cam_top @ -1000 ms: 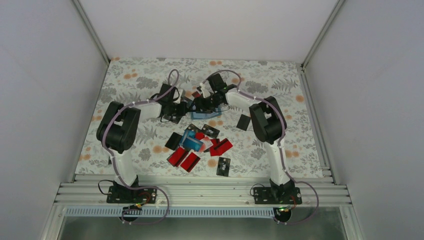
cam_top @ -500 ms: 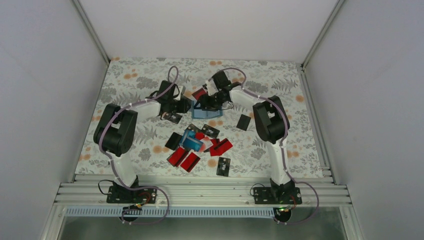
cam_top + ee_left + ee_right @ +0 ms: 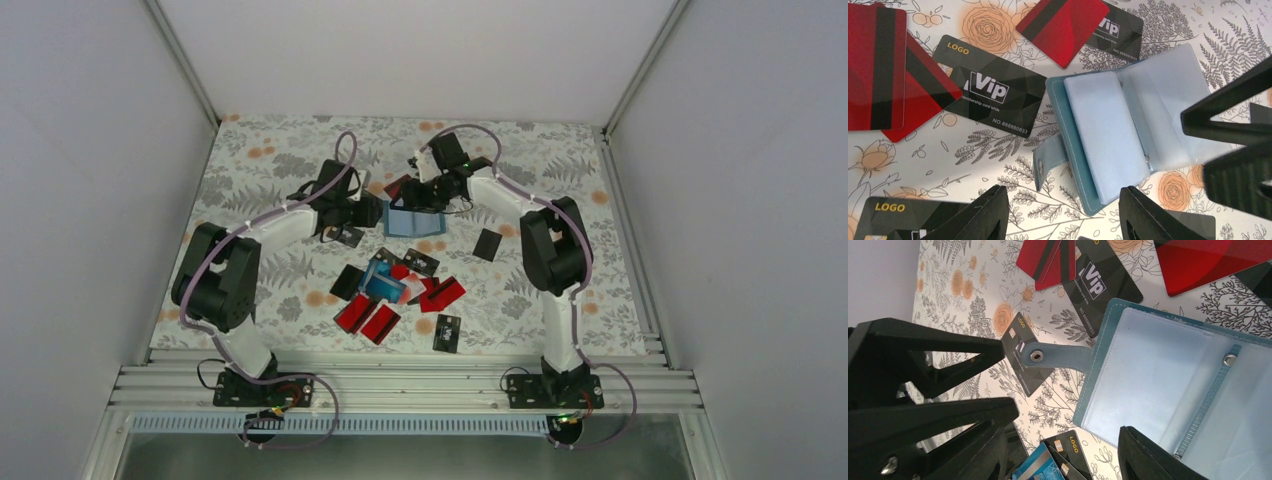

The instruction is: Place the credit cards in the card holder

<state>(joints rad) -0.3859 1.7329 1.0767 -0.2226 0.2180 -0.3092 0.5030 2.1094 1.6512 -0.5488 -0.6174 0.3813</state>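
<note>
A: Where's card holder?
B: Far centre, lying open btwn both arms.
A: Tools?
B: left gripper wide, empty, just left of it. right gripper also wide, empty, at its far edge. credit cards piled nearer.

Both arms stretch toward 12 o'clock, wrists converging; left gripper and right gripper face each other, fingers spread apart.
</note>
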